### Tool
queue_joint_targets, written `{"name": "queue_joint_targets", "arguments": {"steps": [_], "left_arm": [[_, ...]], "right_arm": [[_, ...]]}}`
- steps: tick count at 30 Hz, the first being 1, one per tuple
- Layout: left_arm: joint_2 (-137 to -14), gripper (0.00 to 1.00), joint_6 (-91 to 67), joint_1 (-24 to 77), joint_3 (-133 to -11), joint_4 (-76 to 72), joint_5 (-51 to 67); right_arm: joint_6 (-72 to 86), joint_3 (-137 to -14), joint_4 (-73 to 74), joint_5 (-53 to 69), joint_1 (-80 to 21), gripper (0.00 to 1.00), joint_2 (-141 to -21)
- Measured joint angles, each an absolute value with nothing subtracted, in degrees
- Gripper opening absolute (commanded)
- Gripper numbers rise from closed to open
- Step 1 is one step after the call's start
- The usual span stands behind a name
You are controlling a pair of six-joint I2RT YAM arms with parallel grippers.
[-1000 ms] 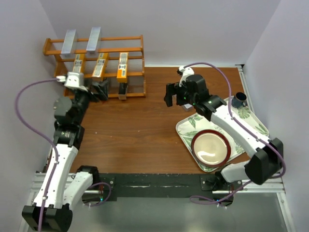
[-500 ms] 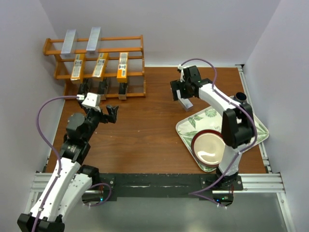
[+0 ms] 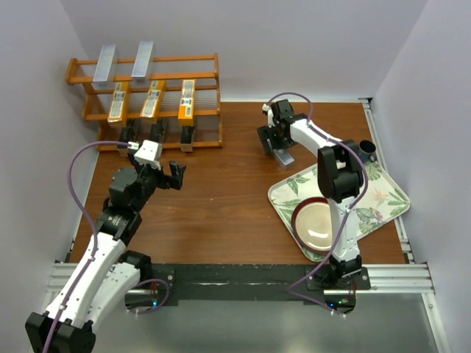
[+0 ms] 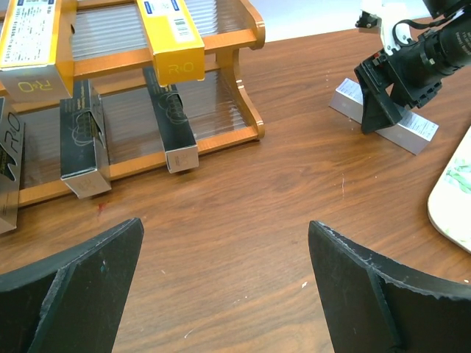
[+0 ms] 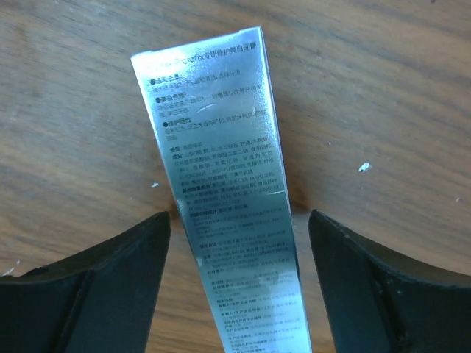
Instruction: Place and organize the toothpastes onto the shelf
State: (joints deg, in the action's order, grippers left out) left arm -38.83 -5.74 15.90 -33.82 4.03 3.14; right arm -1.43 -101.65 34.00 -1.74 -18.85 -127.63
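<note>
Straddling silver carton (image 5: pixel 221 176), right tool (image 5: pixel 237 220), gaps both sides

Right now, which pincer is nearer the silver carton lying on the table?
Right. The right pincer straddles the silver carton; the left pincer hangs well away, before the shelf.

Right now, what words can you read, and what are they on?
"R·O": end of the left yellow box.
"R·O": end of the right yellow box.
"RO", partly cut off: black box at the picture's left edge.
Silver box: rows of tiny print, too small to read.
Labels atop the yellow boxes: too small to read.
</note>
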Motion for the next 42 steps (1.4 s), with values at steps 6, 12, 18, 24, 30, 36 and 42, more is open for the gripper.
{"name": "queue_joint_targets", "arguments": {"steps": [6,12,18,24,30,36,42], "left_arm": [[-39.8,0.99,-5.8,15.9,-33.8,4.0,4.1],[-40.0,0.99,-5.8,15.9,-33.8,4.0,4.7],[-40.3,0.99,-5.8,15.9,-33.8,4.0,6.0],[-41.3,0.99,-5.8,15.9,-33.8,4.0,6.8],[-42.0,0.99,-5.8,15.9,-33.8,4.0,7.9],[-42.5,0.99,-5.8,15.9,-33.8,4.0,9.9],[-42.9,1.0,-6.1,16.3,-33.8,3.2,13.2]], "right_arm": [[-1.1,-102.3,35.1,-1.8,-18.9,0.61,-128.3],[0.5,-102.3,35.0,-2.0,-19.1,0.64,-128.3],[1.2,-111.5,37.4,-2.0,-19.7,0.64,-131.0],[1.3,-117.5,37.5,-2.2,-20.3,0.65,-134.6],[1.3,-116.2,38.5,-3.5,-20.5,0.58,-136.4],[1.5,-115.8,38.7,-3.8,-20.4,0.35,-136.4],[4.8,-111.9,38.4,-4.1,-20.5,0.29,-133.7]]}}
